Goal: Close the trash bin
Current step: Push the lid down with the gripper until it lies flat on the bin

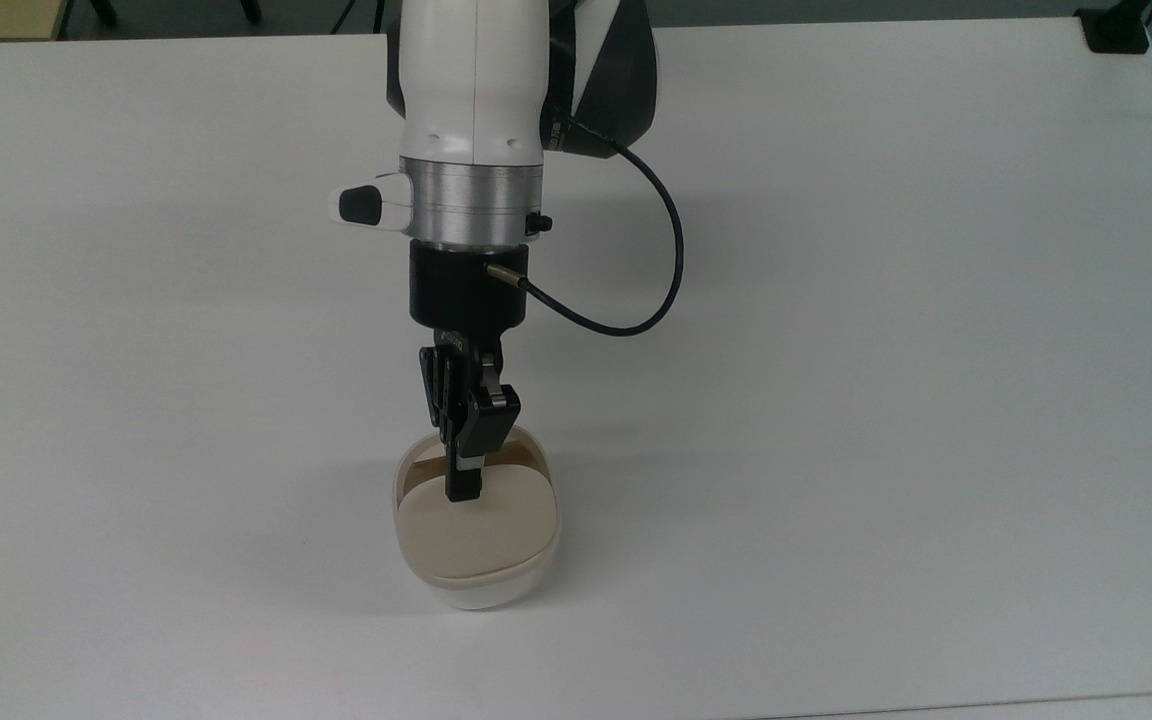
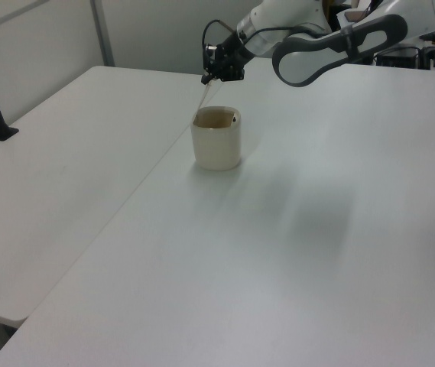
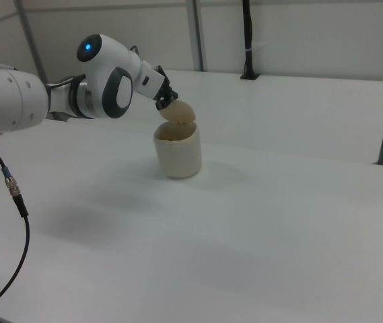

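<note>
The arm reaches out across the white desk (image 1: pixel 886 350) with its wrist pitched forward and down, so the black tool (image 1: pixel 463 487) arrives at the trash bin (image 2: pixel 217 145) at a slant from above. In the top view the white forearm and silver wrist ring run straight down the middle, with a black cable (image 1: pixel 656 250) looping off to the top view's right. The tool's fingers sit close together, pressed against the free upper edge of the beige lid (image 1: pixel 476 525).

The bin stands upright on the desk, near the seam between two desk tops in the left view. Its lid is open, raised on its hinge and tilted over the mouth; in the right view the lid (image 3: pixel 178 112) leans above the rim with the tool (image 3: pixel 165 101) touching its top edge. In the left view the lid appears as a thin sliver rising from the rim to the tool (image 2: pixel 214 76).
</note>
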Robot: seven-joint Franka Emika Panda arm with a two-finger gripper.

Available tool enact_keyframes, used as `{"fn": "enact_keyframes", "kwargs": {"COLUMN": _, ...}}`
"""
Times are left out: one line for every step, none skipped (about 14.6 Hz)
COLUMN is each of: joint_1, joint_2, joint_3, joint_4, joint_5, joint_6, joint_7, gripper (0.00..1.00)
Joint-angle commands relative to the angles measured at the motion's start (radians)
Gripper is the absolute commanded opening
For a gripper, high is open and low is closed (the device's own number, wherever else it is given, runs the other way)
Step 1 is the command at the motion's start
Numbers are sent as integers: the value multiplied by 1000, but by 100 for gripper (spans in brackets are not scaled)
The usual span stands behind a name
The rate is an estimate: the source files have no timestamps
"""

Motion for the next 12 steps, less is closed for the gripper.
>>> {"fn": "enact_keyframes", "kwargs": {"joint_1": 6, "joint_2": -87, "joint_3": 2, "joint_4": -129, "joint_5": -10, "joint_6": 17, "joint_7": -49, "gripper": 0}}
{"fn": "enact_keyframes", "kwargs": {"joint_1": 5, "joint_2": -99, "joint_3": 2, "joint_4": -158, "joint_5": -10, "joint_6": 14, "joint_7": -73, "gripper": 0}}
{"fn": "enact_keyframes", "kwargs": {"joint_1": 5, "joint_2": -108, "joint_3": 2, "joint_4": -178, "joint_5": -10, "joint_6": 14, "joint_7": -86, "gripper": 0}}
{"fn": "enact_keyframes", "kwargs": {"joint_1": 3, "joint_2": -110, "joint_3": 7, "joint_4": -190, "joint_5": -10, "joint_6": 14, "joint_7": -92, "gripper": 0}}
{"fn": "enact_keyframes", "kwargs": {"joint_1": 3, "joint_2": -111, "joint_3": 10, "joint_4": -195, "joint_5": -10, "joint_6": 14, "joint_7": -100, "gripper": 0}}
{"fn": "enact_keyframes", "kwargs": {"joint_1": 3, "joint_2": -114, "joint_3": 10, "joint_4": -212, "joint_5": -10, "joint_6": 12, "joint_7": -112, "gripper": 0}}
{"fn": "enact_keyframes", "kwargs": {"joint_1": 3, "joint_2": -123, "joint_3": 10, "joint_4": -227, "joint_5": -10, "joint_6": 12, "joint_7": -123, "gripper": 0}}
{"fn": "enact_keyframes", "kwargs": {"joint_1": 5, "joint_2": -133, "joint_3": 10, "joint_4": -252, "joint_5": -10, "joint_6": 12, "joint_7": -150, "gripper": 0}}
{"fn": "enact_keyframes", "kwargs": {"joint_1": 5, "joint_2": -133, "joint_3": 12, "joint_4": -255, "joint_5": -10, "joint_6": 0, "joint_7": -168, "gripper": 0}}
{"fn": "enact_keyframes", "kwargs": {"joint_1": 3, "joint_2": -131, "joint_3": 15, "joint_4": -253, "joint_5": -10, "joint_6": -17, "joint_7": -175, "gripper": 0}}
{"fn": "enact_keyframes", "kwargs": {"joint_1": 3, "joint_2": -131, "joint_3": 15, "joint_4": -255, "joint_5": -10, "joint_6": -24, "joint_7": -187, "gripper": 0}}
{"fn": "enact_keyframes", "kwargs": {"joint_1": 3, "joint_2": -131, "joint_3": 15, "joint_4": -256, "joint_5": -10, "joint_6": -30, "joint_7": -202, "gripper": 0}}
